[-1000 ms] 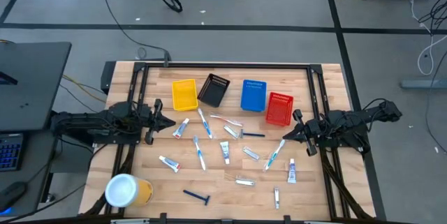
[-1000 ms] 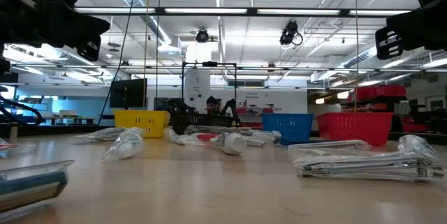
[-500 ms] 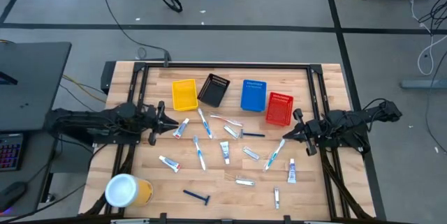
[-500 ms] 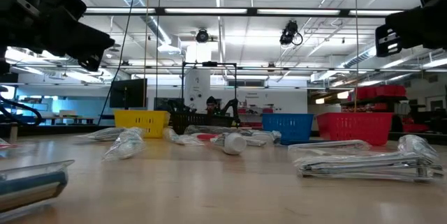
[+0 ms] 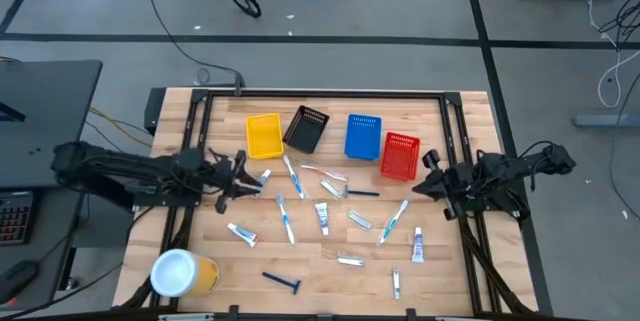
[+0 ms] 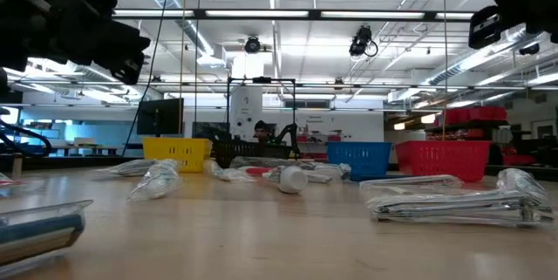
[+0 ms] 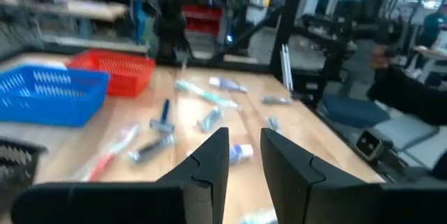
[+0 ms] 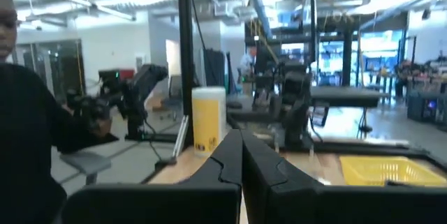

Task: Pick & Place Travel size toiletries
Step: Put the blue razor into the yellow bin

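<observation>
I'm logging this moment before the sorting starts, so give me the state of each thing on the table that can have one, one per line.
Left hand: open, empty, above the table beside the yellow basket.
Right hand: shut, empty, beside the red basket.
Yellow basket: upright, looks empty.
Black basket: upright.
Blue basket: upright, looks empty.
Red basket: upright, looks empty.
Yellow cup: lid on.
Toiletries: scattered loose on the table, none in a basket.
</observation>
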Robot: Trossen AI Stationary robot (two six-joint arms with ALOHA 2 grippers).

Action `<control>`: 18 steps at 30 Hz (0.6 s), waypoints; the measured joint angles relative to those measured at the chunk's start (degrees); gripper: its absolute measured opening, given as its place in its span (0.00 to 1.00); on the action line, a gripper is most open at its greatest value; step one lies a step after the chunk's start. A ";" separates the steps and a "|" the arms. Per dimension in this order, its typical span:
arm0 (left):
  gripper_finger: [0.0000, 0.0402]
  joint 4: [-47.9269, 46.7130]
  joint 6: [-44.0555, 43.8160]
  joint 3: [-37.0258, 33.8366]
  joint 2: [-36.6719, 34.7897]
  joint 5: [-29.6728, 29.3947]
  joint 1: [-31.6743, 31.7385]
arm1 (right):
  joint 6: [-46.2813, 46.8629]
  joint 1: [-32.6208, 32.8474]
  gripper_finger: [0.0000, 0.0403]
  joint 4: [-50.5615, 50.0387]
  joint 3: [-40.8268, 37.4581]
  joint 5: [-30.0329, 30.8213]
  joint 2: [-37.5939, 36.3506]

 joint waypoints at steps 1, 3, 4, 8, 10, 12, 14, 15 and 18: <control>0.23 -0.04 -0.03 0.38 1.44 -0.10 -0.47 | 0.00 0.02 0.00 0.90 0.00 0.83 0.00; 0.23 0.62 -0.02 1.13 4.06 -0.24 -1.42 | 0.00 0.03 0.00 3.12 0.00 4.52 0.00; 0.23 0.89 0.10 1.58 5.38 -0.25 -1.89 | 0.00 0.02 0.00 4.57 0.00 7.52 0.00; 0.22 1.21 1.31 3.53 9.47 -0.28 -3.46 | 0.93 0.01 0.00 6.83 0.00 22.86 0.00; 0.22 2.58 1.49 4.52 11.27 -0.28 -4.19 | 0.90 0.00 0.00 6.51 0.00 28.67 0.03; 0.22 4.05 2.22 5.71 12.95 -0.28 -4.99 | -0.73 0.00 0.00 5.67 0.00 33.34 0.35; 0.23 4.18 2.34 7.36 14.76 -0.33 -6.13 | -0.87 0.00 0.00 4.80 0.00 33.90 1.32; 0.23 4.07 2.46 8.28 15.74 -0.31 -6.75 | -0.87 0.00 0.00 4.76 0.00 33.05 2.07; 0.24 3.21 3.87 11.44 18.73 -0.28 -8.56 | 1.02 0.02 0.04 4.81 0.00 27.21 4.86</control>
